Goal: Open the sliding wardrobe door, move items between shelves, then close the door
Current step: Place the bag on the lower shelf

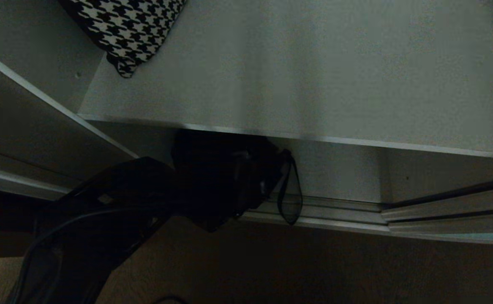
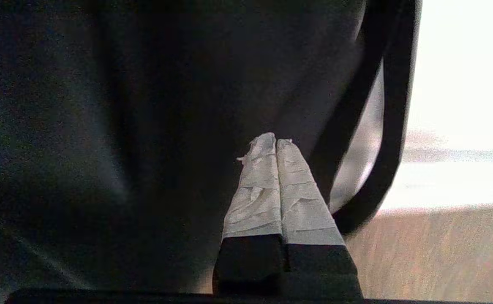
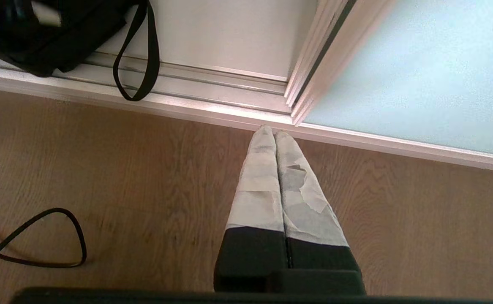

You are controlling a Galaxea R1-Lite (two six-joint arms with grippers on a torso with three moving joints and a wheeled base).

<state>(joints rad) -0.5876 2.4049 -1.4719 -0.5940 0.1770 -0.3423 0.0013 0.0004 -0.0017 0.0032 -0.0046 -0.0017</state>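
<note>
The black fabric bundle (image 1: pixel 225 177) sits low at the wardrobe's front, under the white-grey shelf (image 1: pixel 314 84), and juts over the floor track (image 3: pixel 212 90). Its thin strap (image 1: pixel 290 202) hangs in a loop across the track. My left arm (image 1: pixel 102 211) reaches into the bundle from the lower left. In the left wrist view my left gripper (image 2: pixel 276 141) is shut, its taped tips pressed into the dark fabric (image 2: pixel 145 126) with the strap (image 2: pixel 394 126) beside them. My right gripper (image 3: pixel 270 130) hangs shut and empty over the wooden floor, near the frosted teal door (image 3: pixel 419 71), which is slid aside.
A black-and-white houndstooth cushion (image 1: pixel 128 25) lies at the shelf's far left corner. A white side panel (image 1: pixel 39 105) slants along the left. The door's silver frame (image 1: pixel 449 202) stands at the right. A black cable (image 3: pixel 39 236) loops on the floor.
</note>
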